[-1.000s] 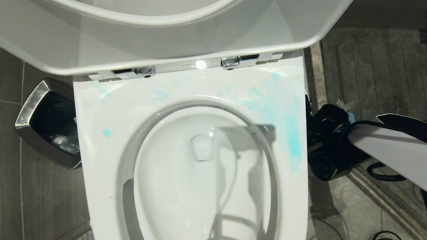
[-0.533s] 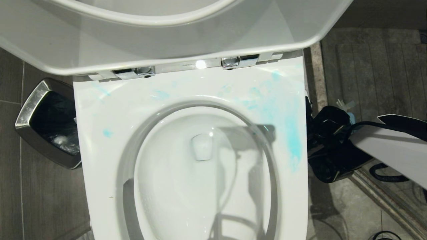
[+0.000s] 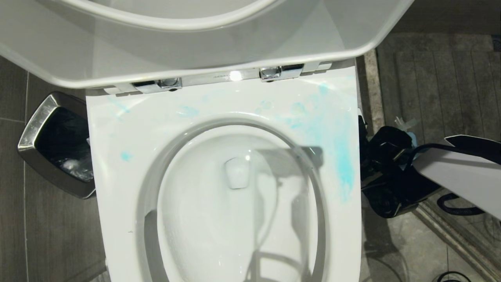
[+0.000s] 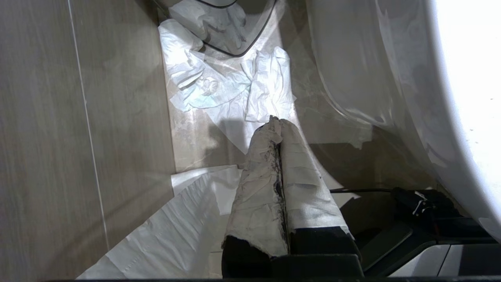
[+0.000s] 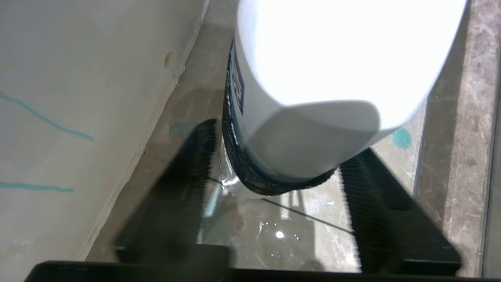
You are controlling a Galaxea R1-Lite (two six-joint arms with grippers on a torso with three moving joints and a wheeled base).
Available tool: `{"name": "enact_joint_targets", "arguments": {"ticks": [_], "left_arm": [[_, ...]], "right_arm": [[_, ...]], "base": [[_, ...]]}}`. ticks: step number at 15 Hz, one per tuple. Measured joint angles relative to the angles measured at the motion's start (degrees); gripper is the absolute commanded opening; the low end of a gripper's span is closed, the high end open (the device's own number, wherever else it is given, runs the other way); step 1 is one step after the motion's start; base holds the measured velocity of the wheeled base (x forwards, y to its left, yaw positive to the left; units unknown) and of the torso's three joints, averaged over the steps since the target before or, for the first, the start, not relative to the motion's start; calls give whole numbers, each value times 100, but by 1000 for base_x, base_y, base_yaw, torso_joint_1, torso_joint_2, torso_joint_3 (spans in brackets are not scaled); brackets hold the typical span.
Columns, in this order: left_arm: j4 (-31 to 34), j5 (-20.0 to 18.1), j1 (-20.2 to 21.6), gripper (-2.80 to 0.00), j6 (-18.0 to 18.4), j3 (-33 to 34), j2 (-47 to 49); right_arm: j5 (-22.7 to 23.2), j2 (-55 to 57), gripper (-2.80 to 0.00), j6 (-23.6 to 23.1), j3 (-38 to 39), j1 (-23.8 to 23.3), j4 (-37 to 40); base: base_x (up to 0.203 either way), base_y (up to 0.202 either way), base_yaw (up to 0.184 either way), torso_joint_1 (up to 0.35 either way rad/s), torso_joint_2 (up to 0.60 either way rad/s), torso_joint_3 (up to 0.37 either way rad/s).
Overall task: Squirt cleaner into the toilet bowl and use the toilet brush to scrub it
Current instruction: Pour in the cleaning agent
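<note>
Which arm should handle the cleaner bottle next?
Right. The right gripper has open fingers straddling the bottle on the floor beside the toilet; the left gripper is shut, over tissue.

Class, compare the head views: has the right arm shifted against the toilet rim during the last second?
Barely. The right arm stays beside the toilet rim, low near the floor; it has only shifted slightly away from the rim.

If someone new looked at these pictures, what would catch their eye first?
Most striking is the open toilet bowl filling the head view, with turquoise smears on the rim at the robot's right. Beside that edge, low by the floor, the right gripper stands with open jaws on either side of the white cleaner bottle. A silver-rimmed waste bin stands at the toilet's left.
</note>
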Motion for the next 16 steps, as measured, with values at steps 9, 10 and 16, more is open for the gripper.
{"name": "enact_joint_targets", "arguments": {"ticks": [9,10,16], "left_arm": [[0,0,0,-280,2,0,0],[0,1,0,-280,0,0,0],[-1,0,0,-280,2,0,0]], "right_arm": [[2,-310,0,35,946,7,4],[4,-376,0,69,1051,5,0],[43,-162,0,91,884,-125,2]], "base": [[0,0,0,0,0,0],[0,0,0,0,0,0],[0,0,0,0,0,0]]}}
